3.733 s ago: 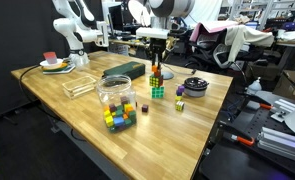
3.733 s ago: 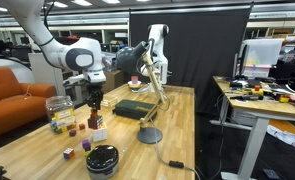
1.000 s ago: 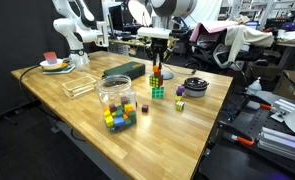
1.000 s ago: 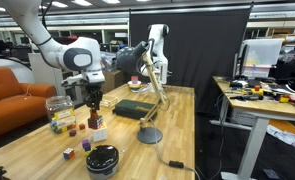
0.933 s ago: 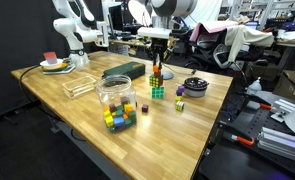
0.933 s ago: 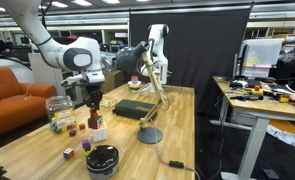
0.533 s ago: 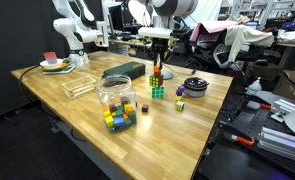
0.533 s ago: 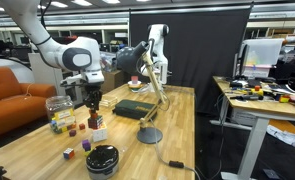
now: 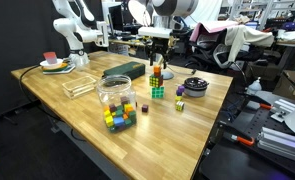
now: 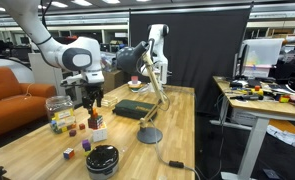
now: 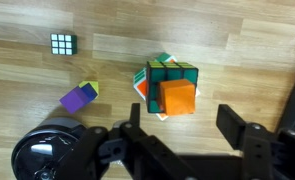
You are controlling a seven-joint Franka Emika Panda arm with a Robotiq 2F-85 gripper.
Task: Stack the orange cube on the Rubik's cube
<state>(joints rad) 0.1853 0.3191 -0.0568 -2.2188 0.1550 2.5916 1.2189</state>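
Orange cube [image 11: 178,99] sits atop Rubik's cube [image 11: 171,72]; tool [image 11: 185,124] spread wide, empty, just above.

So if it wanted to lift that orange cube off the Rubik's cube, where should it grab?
Probably from straight above, the end effector closing on two opposite side faces of the orange cube. It sits flat atop the Rubik's cube, so its flat, parallel sides stand free while its underside is covered.

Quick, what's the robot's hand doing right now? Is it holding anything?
Hand: open, holding nothing. The orange cube sits on the Rubik's cube, and the fingers are not touching it.
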